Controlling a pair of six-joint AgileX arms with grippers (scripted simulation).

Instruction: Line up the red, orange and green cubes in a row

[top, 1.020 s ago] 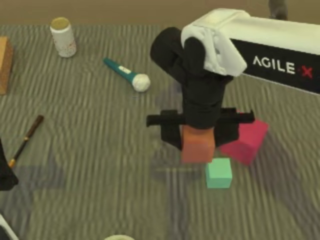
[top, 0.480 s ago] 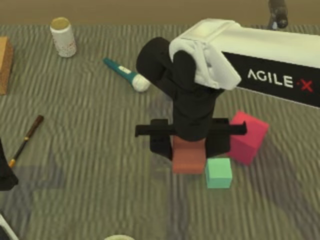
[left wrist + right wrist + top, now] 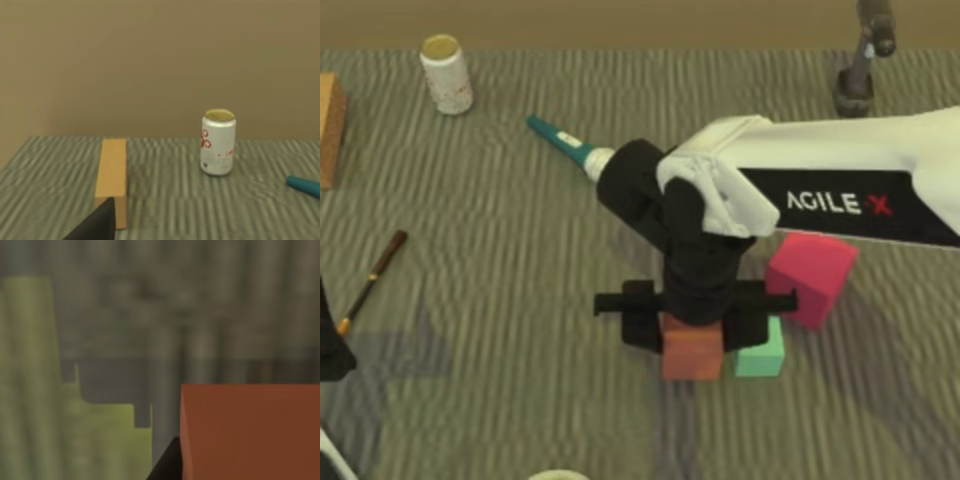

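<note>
My right gripper (image 3: 692,335) is shut on the orange cube (image 3: 692,356), with a black finger on either side of it. The cube sits low, close against the left side of the small green cube (image 3: 763,354). I cannot tell whether it rests on the mat. The larger red cube (image 3: 810,278) stands just behind and to the right of the green one, turned at an angle. In the right wrist view the orange cube (image 3: 250,432) fills the corner beside one dark finger (image 3: 167,465). My left gripper (image 3: 330,350) is parked at the table's left edge.
A white can (image 3: 446,73) stands at the back left, with a tan cork block (image 3: 328,130) at the left edge. A teal-handled tool (image 3: 565,143) lies behind my right arm. A thin brush (image 3: 372,280) lies at the left. A dark stand (image 3: 860,60) rises at the back right.
My right gripper has carried the orange cube toward the front edge and lower. It now sits beside the green cube instead of behind it. The left arm has not moved.
</note>
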